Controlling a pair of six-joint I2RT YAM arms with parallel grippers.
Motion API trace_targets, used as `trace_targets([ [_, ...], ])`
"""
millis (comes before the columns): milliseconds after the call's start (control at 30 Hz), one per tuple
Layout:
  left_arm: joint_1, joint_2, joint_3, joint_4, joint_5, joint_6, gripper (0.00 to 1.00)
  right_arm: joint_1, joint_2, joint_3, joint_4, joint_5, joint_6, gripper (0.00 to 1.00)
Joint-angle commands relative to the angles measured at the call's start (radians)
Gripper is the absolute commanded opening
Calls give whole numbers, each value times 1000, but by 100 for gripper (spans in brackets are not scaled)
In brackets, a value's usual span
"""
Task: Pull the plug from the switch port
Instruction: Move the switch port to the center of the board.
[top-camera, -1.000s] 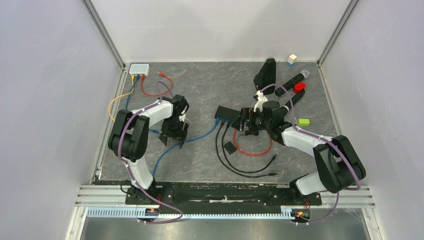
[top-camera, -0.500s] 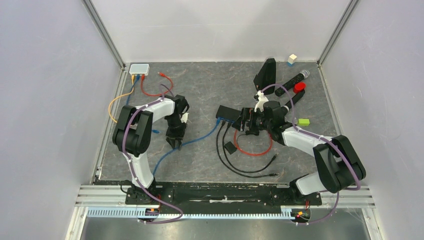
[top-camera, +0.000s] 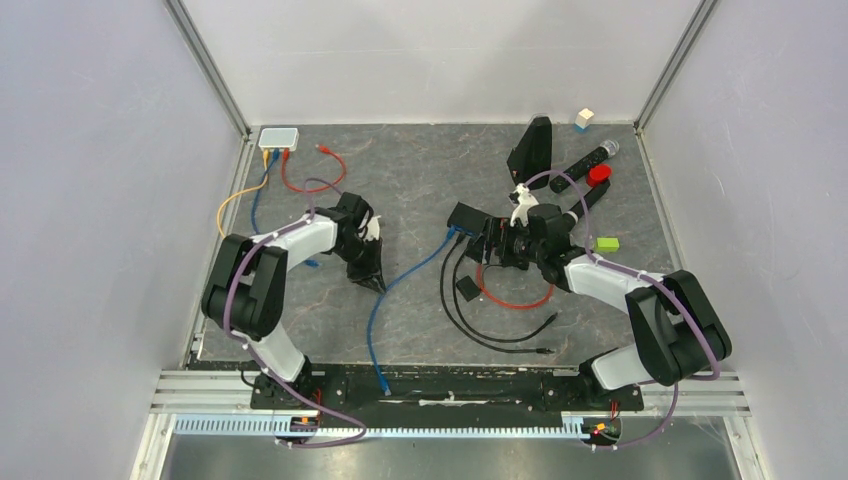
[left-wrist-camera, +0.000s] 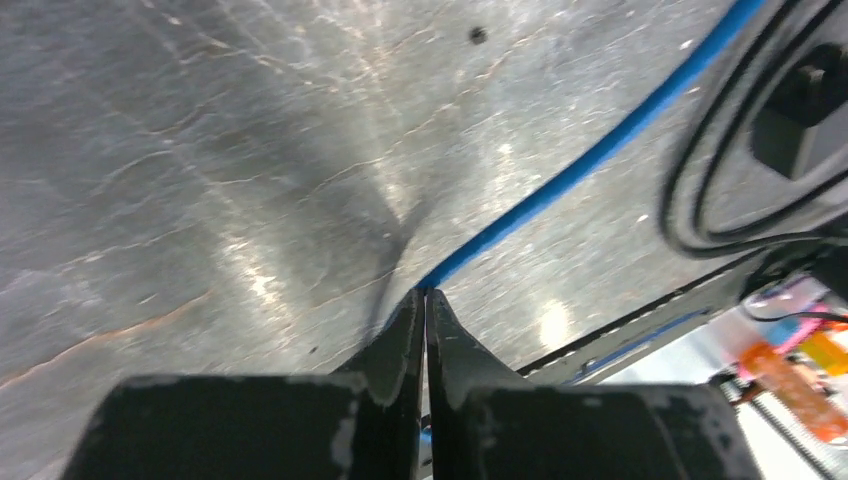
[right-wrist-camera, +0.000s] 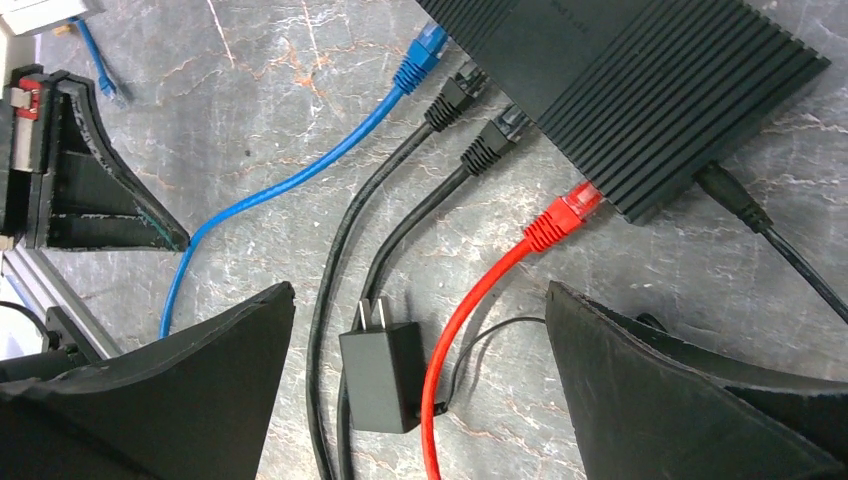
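Observation:
The black switch (top-camera: 466, 217) (right-wrist-camera: 620, 80) lies mid-table with a blue plug (right-wrist-camera: 420, 55), two black plugs (right-wrist-camera: 455, 100) and a red plug (right-wrist-camera: 560, 220) along its port side. From the blue plug, a blue cable (top-camera: 420, 262) (left-wrist-camera: 600, 150) runs left to my left gripper (top-camera: 373, 277) (left-wrist-camera: 425, 292), which is shut on it close to the table. The cable then trails to the near edge. My right gripper (top-camera: 487, 250) (right-wrist-camera: 420, 290) hangs wide open over the cables just below the switch, holding nothing.
A black power adapter (right-wrist-camera: 385, 375) and a red cable loop (top-camera: 510, 295) lie under the right gripper. A white hub (top-camera: 278, 137) with orange, blue and red leads sits back left. A black wedge (top-camera: 532, 148), remote (top-camera: 585, 165), red cap (top-camera: 599, 174) and green block (top-camera: 606, 243) stand back right.
The left gripper closed on the blue cable and moved right. The cable's loose length swung toward the near edge, and the switch shifted slightly. The right gripper stayed open.

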Motion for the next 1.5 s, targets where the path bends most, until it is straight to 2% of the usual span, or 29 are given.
trace_targets([
  [0, -5, -84, -114, 264, 143, -197, 7, -12, -15, -8, 23, 25, -14, 98],
  [133, -27, -166, -246, 456, 167, -361, 5, -16, -21, -9, 15, 39, -18, 98],
  [167, -35, -185, -281, 490, 164, -392, 6, -18, -25, -9, 12, 46, -20, 98],
  [200, -45, -214, -302, 486, 138, -411, 12, -18, -26, -7, 5, 54, -25, 98],
  [267, -70, -302, -313, 421, -7, -400, 39, -19, -30, -2, -7, 62, -34, 98],
  [333, -73, -388, -299, 365, -94, -362, 60, -21, -32, -2, -8, 64, -36, 98],
  [367, -72, -423, -289, 337, -111, -336, 77, -21, -31, -2, -8, 64, -35, 98],
  [400, -72, -452, -271, 297, -158, -324, 80, -20, -29, 1, -8, 59, -33, 98],
  [500, -74, -508, -254, 191, -292, -333, 82, -21, -18, 9, -5, 48, -28, 98],
  [567, -75, -508, -264, 149, -327, -337, 82, -22, -12, 10, 3, 38, -22, 98],
  [867, -140, -393, -315, 148, -341, -350, 83, -21, -2, 6, 18, 36, -18, 98],
  [1033, -200, -388, -354, 246, -252, -375, 77, -23, -9, 12, -13, 71, -42, 98],
  [1133, -258, -377, -385, 337, -216, -421, 77, -28, -12, 14, -23, 82, -51, 98],
  [1233, -358, -327, -391, 461, -172, -478, 76, -30, -9, 12, -24, 92, -54, 98],
  [1333, -463, -260, -362, 492, -218, -537, 76, -32, -6, 15, -36, 96, -63, 98],
  [1467, -604, -173, -325, 670, -201, -665, 74, -35, -17, 11, -45, 116, -74, 98],
])
